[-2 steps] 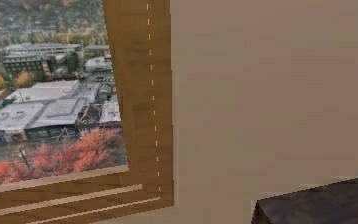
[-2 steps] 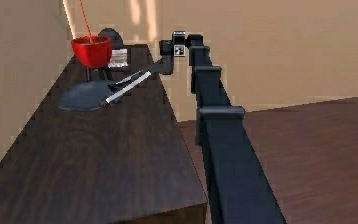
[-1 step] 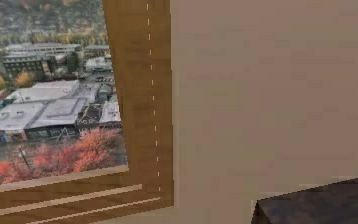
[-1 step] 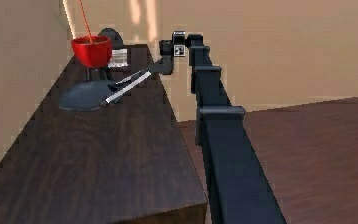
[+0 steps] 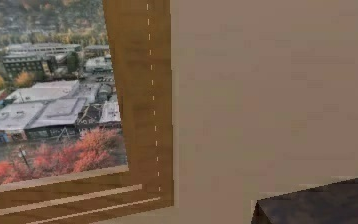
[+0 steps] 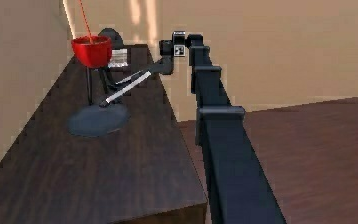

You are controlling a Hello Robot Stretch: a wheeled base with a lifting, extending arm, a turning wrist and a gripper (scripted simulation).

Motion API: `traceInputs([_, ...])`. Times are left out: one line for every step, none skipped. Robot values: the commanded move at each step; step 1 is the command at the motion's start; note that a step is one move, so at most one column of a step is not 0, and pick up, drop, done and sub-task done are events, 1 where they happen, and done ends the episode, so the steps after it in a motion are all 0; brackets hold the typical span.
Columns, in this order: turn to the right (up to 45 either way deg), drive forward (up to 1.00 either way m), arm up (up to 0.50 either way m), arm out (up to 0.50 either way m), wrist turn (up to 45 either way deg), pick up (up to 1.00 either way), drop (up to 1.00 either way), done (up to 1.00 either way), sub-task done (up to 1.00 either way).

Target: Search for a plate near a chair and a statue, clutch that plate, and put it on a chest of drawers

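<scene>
At the dark top's [image 6: 47, 180] far right edge the gripper [image 6: 155, 70] hangs by a white stick [image 6: 127, 88], a grey disc [image 6: 97, 122], perhaps the plate, lying mid-top; its hold cannot be told.

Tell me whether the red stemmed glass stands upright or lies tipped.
Upright: the red stemmed glass stands on its stem, round base flat on the dark wooden top.

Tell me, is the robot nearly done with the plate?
Done: the arm is stretched out alongside a dark wooden top. In hand: the pincer is by a red goblet shape; whether it holds anything, I cannot tell. Left: getting the plate onto a chest of drawers.
</scene>
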Motion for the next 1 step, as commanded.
traceInputs([0.0, 0.0, 0.0, -0.1, 0.0, 0.0, 0.0, 0.0, 0.0])
